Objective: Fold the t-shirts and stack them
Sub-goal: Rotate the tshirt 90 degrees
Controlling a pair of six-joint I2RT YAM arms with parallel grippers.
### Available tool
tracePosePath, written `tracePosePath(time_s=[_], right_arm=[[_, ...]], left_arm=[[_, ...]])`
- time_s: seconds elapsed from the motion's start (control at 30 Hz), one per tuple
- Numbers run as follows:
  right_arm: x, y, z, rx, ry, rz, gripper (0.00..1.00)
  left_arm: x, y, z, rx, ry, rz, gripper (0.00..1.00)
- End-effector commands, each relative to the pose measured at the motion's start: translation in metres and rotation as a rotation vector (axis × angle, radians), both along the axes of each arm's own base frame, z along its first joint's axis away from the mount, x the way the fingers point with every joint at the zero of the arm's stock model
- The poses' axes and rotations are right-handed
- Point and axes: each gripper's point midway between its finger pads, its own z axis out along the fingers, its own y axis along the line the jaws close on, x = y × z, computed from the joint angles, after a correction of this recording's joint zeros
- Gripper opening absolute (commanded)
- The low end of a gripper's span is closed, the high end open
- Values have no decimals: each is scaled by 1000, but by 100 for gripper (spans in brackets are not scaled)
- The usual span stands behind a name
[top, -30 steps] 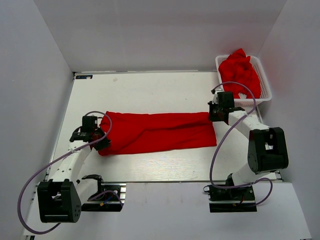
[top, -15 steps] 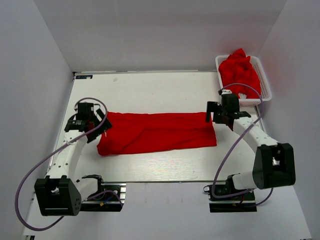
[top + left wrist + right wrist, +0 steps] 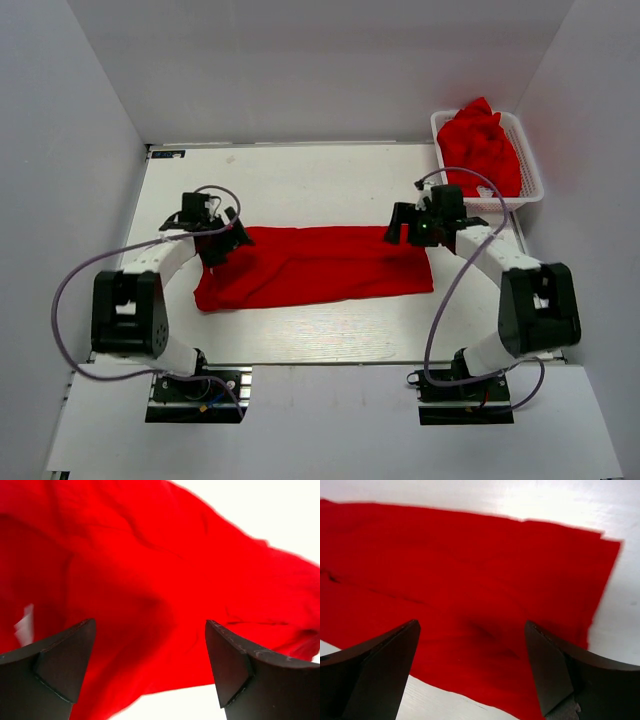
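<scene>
A red t-shirt point(image 3: 315, 266) lies folded into a long band across the middle of the table. My left gripper point(image 3: 222, 243) hovers over the band's left end, jaws wide open and empty; the left wrist view shows the red cloth point(image 3: 150, 580) under them. My right gripper point(image 3: 403, 228) hangs over the band's far right corner, also open with nothing between its fingers; the shirt point(image 3: 470, 580) fills the right wrist view. More red t-shirts point(image 3: 480, 145) are heaped in a white basket point(image 3: 533, 170) at the back right.
White walls close in the table on the left, back and right. The table's bare white surface point(image 3: 300, 180) stretches behind the shirt and another strip point(image 3: 320, 330) runs in front of it. Purple cables loop off both arms.
Both grippers have opened and let go of the shirt's ends. Both have then swung inward, the left also toward the back, from the band's left edge, the right from its right edge.
</scene>
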Motion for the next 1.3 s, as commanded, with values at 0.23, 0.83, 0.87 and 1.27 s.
tracePosePath(time_s=[0.23,0.83,0.87,1.27], right_arm=[[-19,-11,-66,-53,253,-119,90],[-182,160,-95,-59,340,897,90],[-178,176,-88,-41,297,937,90],[-216,253,-86,-79,177,1220,90]], left_arm=[[39,3,-51,90,128,7,100],[312,-191,-85,-236,-355,-312,100],[316,-199,-82,-245,-391,-304,100],[337,-234,-84,-205,-546,-236,100]])
